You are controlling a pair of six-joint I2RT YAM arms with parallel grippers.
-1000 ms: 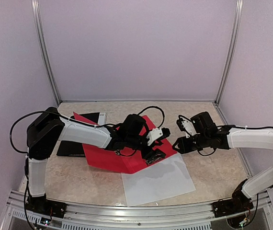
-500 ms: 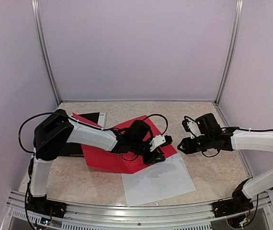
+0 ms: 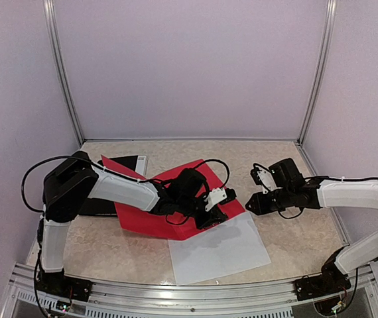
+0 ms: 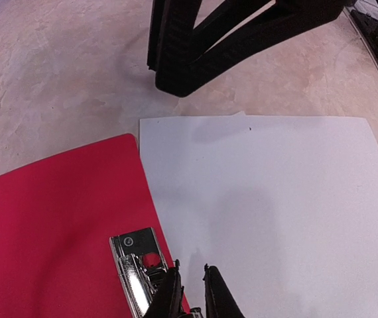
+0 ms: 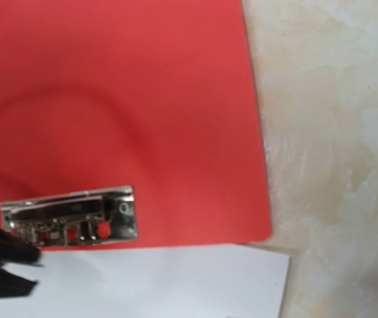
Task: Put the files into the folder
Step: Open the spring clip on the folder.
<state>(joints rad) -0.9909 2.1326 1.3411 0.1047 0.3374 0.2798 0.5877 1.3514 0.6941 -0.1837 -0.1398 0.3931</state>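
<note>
**Pale walls, marbled table**

Under my left gripper (image 3: 214,217) lies a beige marbled table (image 3: 109,248). Beyond it rises a plain lilac back wall (image 3: 189,66), with metal posts (image 3: 63,73) at its corners. In front, a metal rail (image 3: 176,291) edges the table. The light is soft and even.

A beige marbled tabletop (image 3: 295,238) is carrying three flat things: an open red plastic folder (image 3: 146,218) is lying mid-table, partly covering a black flat pad (image 3: 98,205) on its left, and white paper sheets (image 3: 219,252) are lying against its near-right edge
</note>
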